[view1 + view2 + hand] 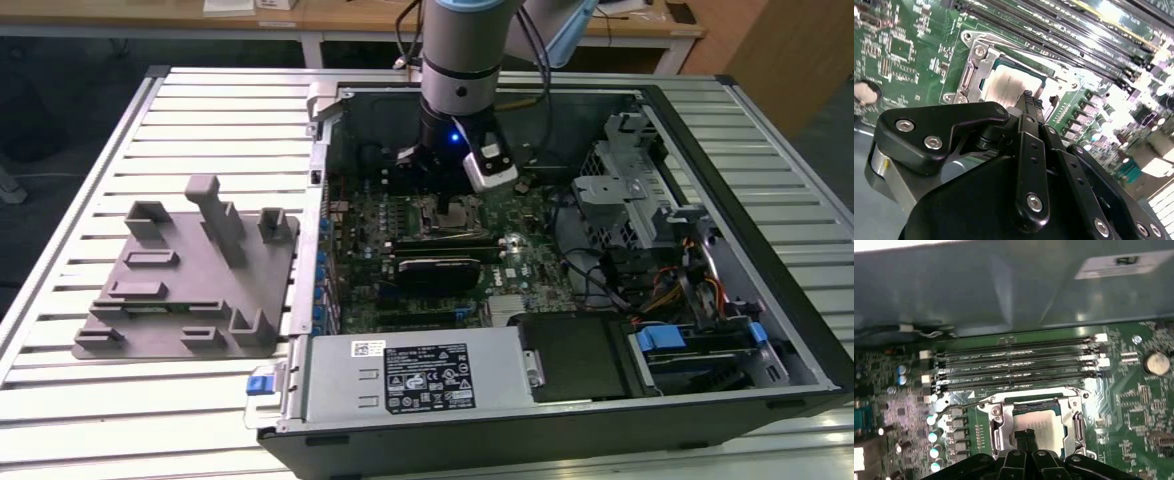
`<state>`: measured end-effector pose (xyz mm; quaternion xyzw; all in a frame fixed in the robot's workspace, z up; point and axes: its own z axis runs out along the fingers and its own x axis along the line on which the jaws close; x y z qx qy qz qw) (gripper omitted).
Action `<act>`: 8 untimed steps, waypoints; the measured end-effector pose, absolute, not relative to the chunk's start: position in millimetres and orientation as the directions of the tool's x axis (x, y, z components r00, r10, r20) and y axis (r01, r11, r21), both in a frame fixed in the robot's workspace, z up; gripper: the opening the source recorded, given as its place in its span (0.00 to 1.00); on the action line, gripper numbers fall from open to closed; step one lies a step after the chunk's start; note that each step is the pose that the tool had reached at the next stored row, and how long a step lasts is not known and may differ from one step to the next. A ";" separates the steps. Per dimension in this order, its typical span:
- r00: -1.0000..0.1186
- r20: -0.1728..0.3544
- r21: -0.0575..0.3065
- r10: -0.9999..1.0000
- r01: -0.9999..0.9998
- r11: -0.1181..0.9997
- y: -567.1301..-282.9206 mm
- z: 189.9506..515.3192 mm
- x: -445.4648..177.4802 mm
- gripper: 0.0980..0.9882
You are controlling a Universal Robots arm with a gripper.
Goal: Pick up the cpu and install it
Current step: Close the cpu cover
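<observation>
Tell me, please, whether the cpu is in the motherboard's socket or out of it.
In it: in both wrist views the cpu lies flat inside the socket frame, the gripper right over it.

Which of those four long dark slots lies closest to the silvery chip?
The slot right beside the metal frame around the cpu; the other three lie beyond it, towards the grey case wall.

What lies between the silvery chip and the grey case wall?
In the first wrist view, long dark memory slots run side by side between the cpu and the case wall.
</observation>
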<state>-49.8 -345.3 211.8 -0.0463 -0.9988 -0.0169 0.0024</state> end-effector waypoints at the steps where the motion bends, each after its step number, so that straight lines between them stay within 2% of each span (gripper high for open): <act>1: -0.997 0.006 0.033 0.080 0.081 0.996 -345.3 211.8 -49.8 0.01; 8: -0.997 0.006 0.033 0.077 0.077 0.996 -345.3 211.7 -49.9 0.01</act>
